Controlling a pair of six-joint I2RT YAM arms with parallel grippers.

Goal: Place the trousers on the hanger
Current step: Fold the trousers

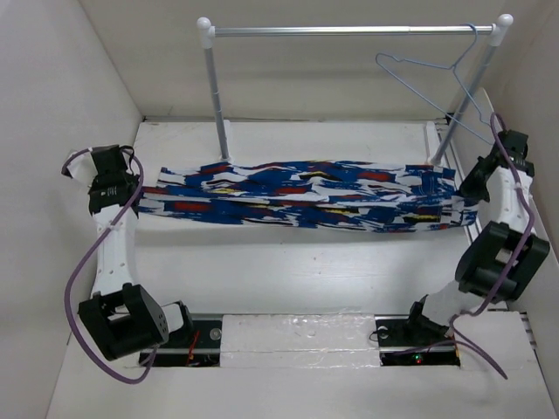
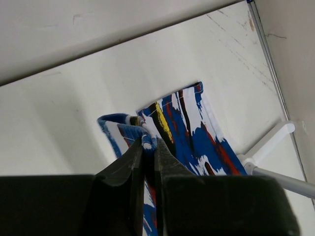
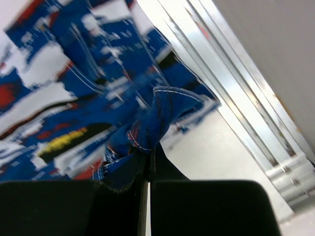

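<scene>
- A silver rail (image 1: 349, 30) on white posts stands at the far side of the table (image 1: 297, 271), and the hanger (image 1: 425, 65) hangs near its right end.
- The trousers (image 1: 301, 194) stretch left to right just near of the rail.
- The left gripper (image 2: 149, 143) pinches their left end.
- The right gripper (image 3: 147, 158) pinches their right end.
- From above, the cloth leaves both sets of fingers in view.

place: robotics lab test cell | walls: plain white panels (image 1: 52, 87) boxing in a white bench (image 1: 306, 271) | rig: white-and-black left robot arm (image 1: 113, 253) and right robot arm (image 1: 493, 257) bolted to a base plate (image 1: 297, 333) at frame bottom, purple cables (image 1: 68, 305) trailing | fixture: silver metal rail on white posts (image 1: 349, 30), top of frame
</scene>
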